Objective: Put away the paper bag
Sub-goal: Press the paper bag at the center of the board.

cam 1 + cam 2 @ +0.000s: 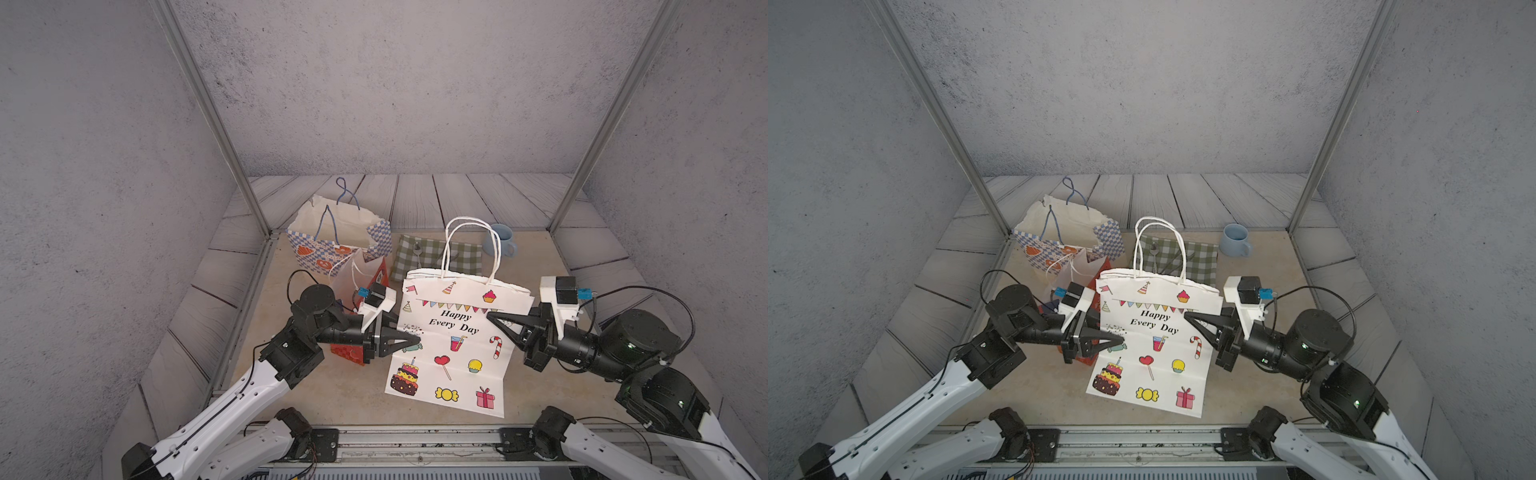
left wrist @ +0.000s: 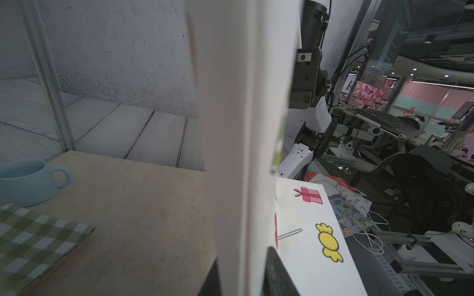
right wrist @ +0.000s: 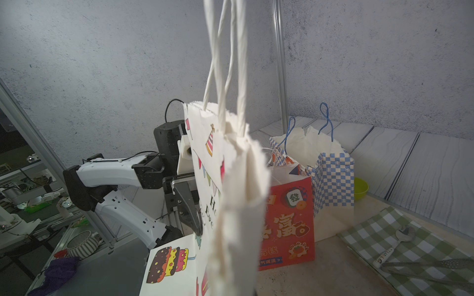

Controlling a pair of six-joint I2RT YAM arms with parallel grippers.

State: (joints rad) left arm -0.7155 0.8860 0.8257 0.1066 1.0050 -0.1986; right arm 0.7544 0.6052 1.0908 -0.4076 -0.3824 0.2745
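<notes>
The paper bag point(image 1: 453, 349) is white, printed with "Happy Every Day" and party drawings, and has white twisted handles point(image 1: 469, 245). It is held up above the table with its lower part folded forward in both top views point(image 1: 1154, 345). My left gripper point(image 1: 415, 341) has its black fingers point(image 2: 273, 271) part open on either side of the bag's left folded edge point(image 2: 230, 128). My right gripper point(image 1: 490, 316) is shut on the bag's right edge, and that edge point(image 3: 238, 205) runs down the middle of its wrist view.
A blue-checked bag point(image 1: 340, 237) stands open at the back left, with a red bag point(image 1: 361, 274) in front of it, close to my left arm. Behind the white bag lie a green checked cloth point(image 1: 432, 253) with a spoon point(image 3: 400, 241) and a blue mug point(image 1: 500, 241). A green bowl point(image 3: 360, 188) sits behind the checked bag.
</notes>
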